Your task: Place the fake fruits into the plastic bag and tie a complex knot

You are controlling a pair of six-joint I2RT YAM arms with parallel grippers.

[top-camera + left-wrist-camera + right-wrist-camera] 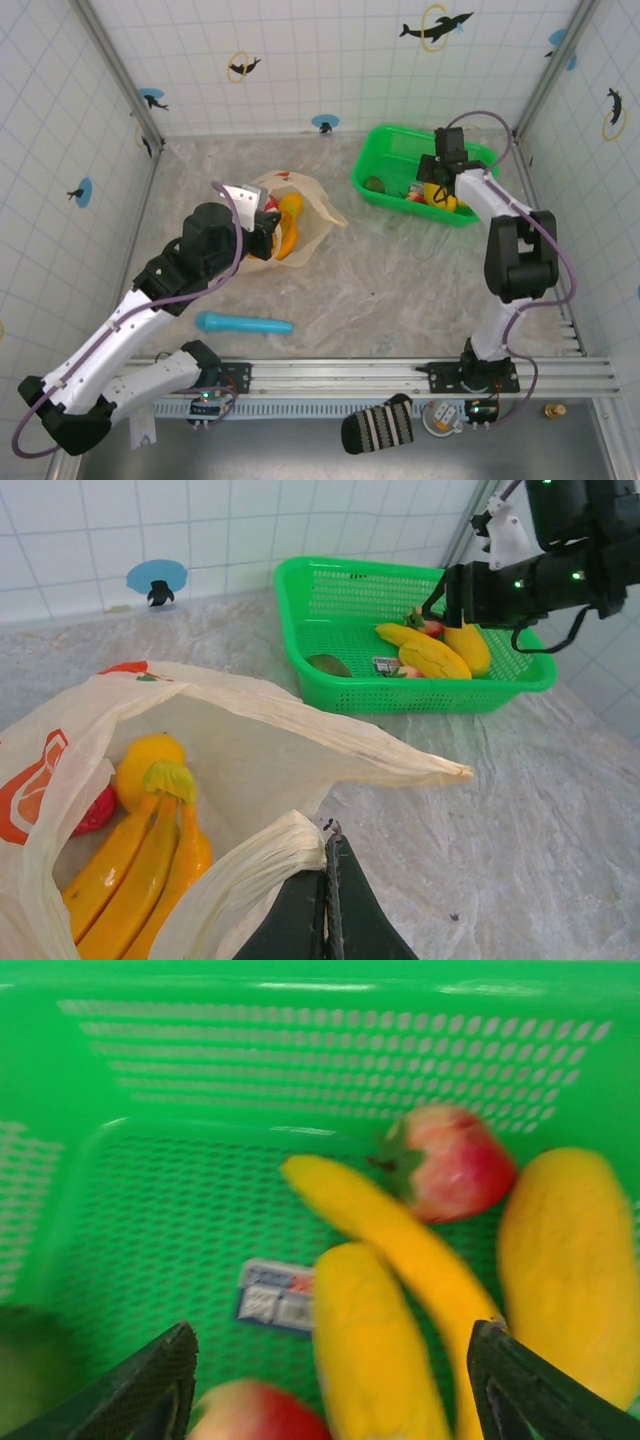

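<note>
On the table (400, 290), left of centre: plastic bag (312, 215), mouth gaping. Far right: green basket (385, 165). Near left: blue tube (243, 323), lying flat. Clamped shut on the bag's rolled rim: left gripper (328, 832). Spread wide above the basket's contents, holding nothing: right gripper (330, 1335). Inside the bag: bananas (140, 870), an orange round (150, 765). In the basket: more fake fruits (370, 1360), strawberry (450, 1160) among them.

White tiled walls (300, 60), dolphin stickers (435, 28); marbled grey tabletop (400, 290); aluminium rail (350, 375) at front.
</note>
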